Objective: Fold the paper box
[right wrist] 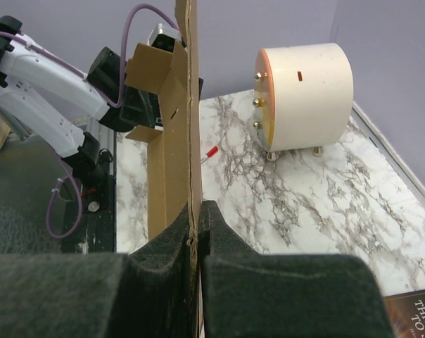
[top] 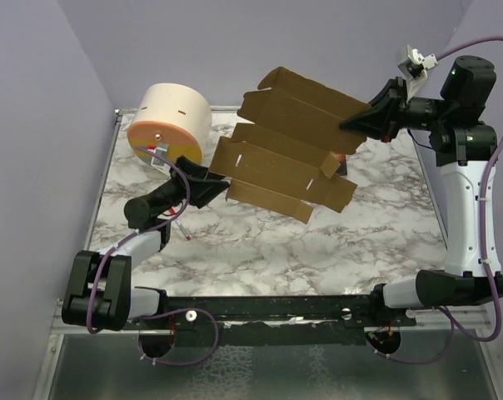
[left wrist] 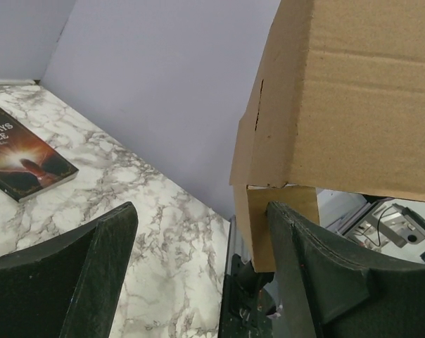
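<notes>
**Right gripper (right wrist: 197, 243) pinches the box (top: 285, 142); left gripper (left wrist: 202, 218) gapes beside it**

In the right wrist view the two dark pads (right wrist: 163, 274) are pressed together on a thin cardboard edge. The sheet stands on edge between them and runs away from the camera. From above, that grip sits on the box's right end, with the right arm reaching in from the right side of the table (top: 276, 250). The box is off the table, held tilted in the air over its far half. It is a brown sheet, partly folded, with long panels creased into ridges and loose flaps along its edges (short slots show in one panel).

The left gripper's jaws stand wide apart. In its wrist view a hanging flap of the box comes down between them. The flap is close against the inner face of the finger (left wrist: 318, 282) on the right of that view, but I cannot tell whether it touches. The other finger is well clear of the cardboard. From above, this gripper is at the box's left end, at its lower edge.

The cylinder (top: 172, 117) lies on its side at the table's far left corner, orange face toward the near left, just beside the box's left end. A book (left wrist: 26, 158) with a dark cover lies flat on the marble. Its corner also shows at the bottom right of the right wrist view.
</notes>
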Tool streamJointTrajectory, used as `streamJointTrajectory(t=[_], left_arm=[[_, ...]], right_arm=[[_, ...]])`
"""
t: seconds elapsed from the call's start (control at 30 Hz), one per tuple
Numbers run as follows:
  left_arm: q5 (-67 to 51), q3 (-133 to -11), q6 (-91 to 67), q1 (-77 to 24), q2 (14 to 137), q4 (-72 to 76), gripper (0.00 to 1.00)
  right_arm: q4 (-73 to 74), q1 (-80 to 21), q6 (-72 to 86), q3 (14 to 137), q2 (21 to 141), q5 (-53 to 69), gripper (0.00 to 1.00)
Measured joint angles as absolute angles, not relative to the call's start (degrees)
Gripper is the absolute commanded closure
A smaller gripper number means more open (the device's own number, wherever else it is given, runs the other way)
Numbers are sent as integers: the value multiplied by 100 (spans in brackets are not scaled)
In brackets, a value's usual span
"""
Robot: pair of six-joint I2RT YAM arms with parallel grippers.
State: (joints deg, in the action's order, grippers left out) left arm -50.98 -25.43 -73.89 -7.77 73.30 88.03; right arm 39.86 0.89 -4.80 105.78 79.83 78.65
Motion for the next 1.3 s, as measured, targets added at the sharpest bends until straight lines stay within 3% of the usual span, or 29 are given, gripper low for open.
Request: streamJointTrajectory(t=[0.63,0.93,1.2,1.3], left_arm=[[-5118,-2541,-7397,-1131,7817,8803,29],[-5116,-2563,-7319,-1424,8101,8803,41],[-5118,-2679,-7293,-1623,8281,8803,42],[-5116,-2709,-7293,-1688,8331,8803,51]], right_arm=[[3972,89,-451,10527,7983,7867,99],[3846,89,-309,10377,7981,7870,99],[3719,115,-270,10213,7981,7870,99],[3677,121,-261,10175,7981,7867,99]])
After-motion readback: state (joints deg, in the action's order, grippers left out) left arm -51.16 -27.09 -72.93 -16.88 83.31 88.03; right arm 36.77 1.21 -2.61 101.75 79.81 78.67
